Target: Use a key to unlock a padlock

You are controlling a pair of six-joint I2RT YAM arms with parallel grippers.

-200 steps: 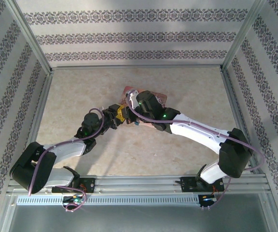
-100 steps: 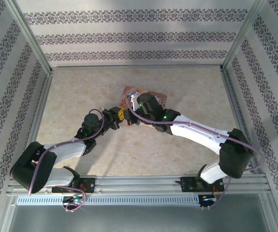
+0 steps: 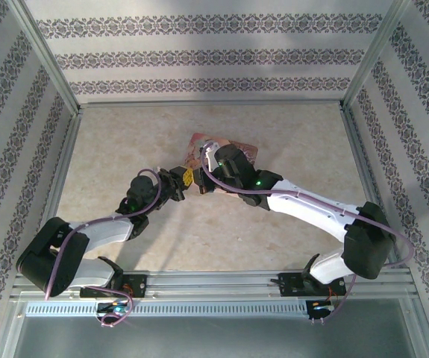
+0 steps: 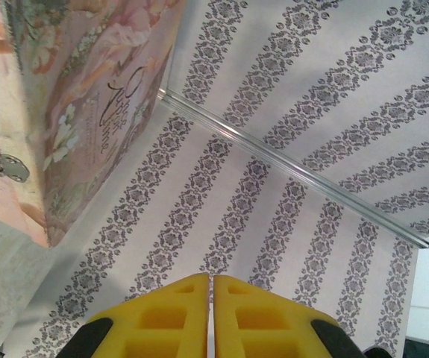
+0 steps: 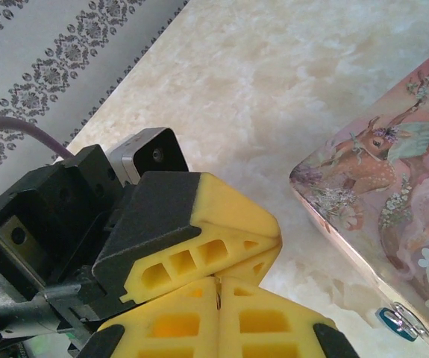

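Tabletop [image 3: 124,149] of pale marble between striped-wallpaper walls [image 3: 199,56]

A pale marbled surface [image 3: 124,145] sits inside three walls [image 3: 199,56] papered white with grey floral stripes; silver metal rails [image 3: 210,104] frame the edges under soft, even light.

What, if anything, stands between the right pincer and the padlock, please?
Nothing visible does. Bare table lies between the shut right pincer and the padlock at the pink tin's edge; the left pincer sits off that line.
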